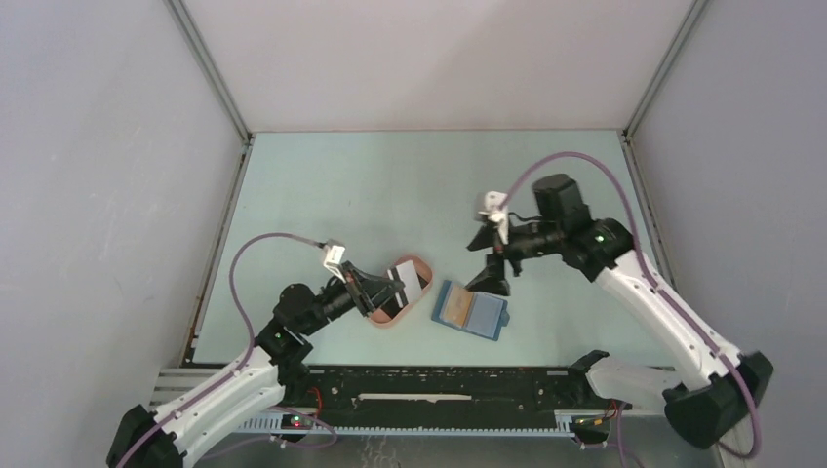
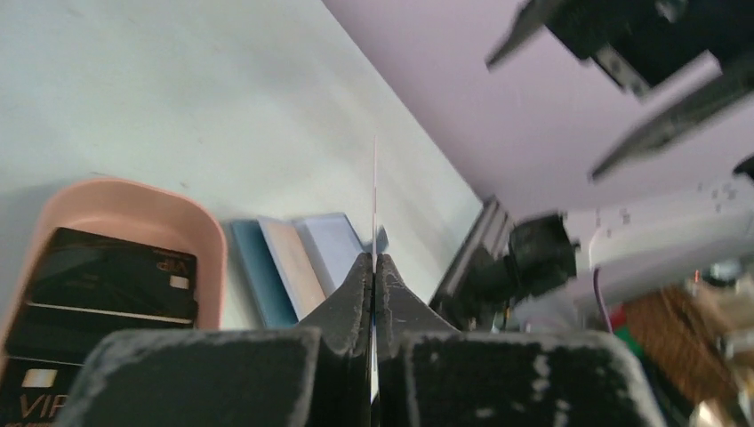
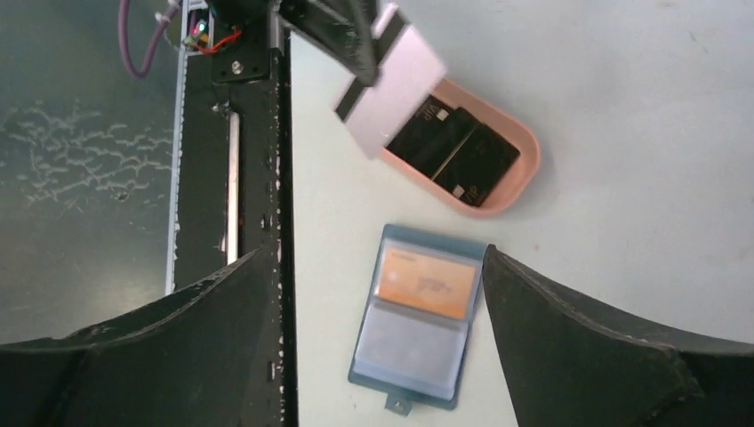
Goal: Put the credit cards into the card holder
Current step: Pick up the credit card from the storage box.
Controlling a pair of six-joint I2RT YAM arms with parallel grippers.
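The blue card holder (image 1: pixel 471 310) lies open on the table, an orange card (image 3: pixel 427 283) in its upper pocket and the lower pocket (image 3: pixel 411 347) blue-grey. My left gripper (image 1: pixel 393 286) is shut on a silver-grey credit card with a dark stripe (image 3: pixel 396 84), held high above the pink tray (image 1: pixel 421 265). In the left wrist view the card (image 2: pixel 374 196) is edge-on between the closed fingers (image 2: pixel 356 294). Black cards (image 3: pixel 453 147) lie in the tray. My right gripper (image 1: pixel 486 261) is open and empty, hovering above the holder (image 3: pixel 418 329).
The pink oval tray (image 3: pixel 525 169) sits just left of the card holder in the top view. The black metal rail (image 1: pixel 429 385) runs along the table's near edge. Grey walls enclose the table on three sides.
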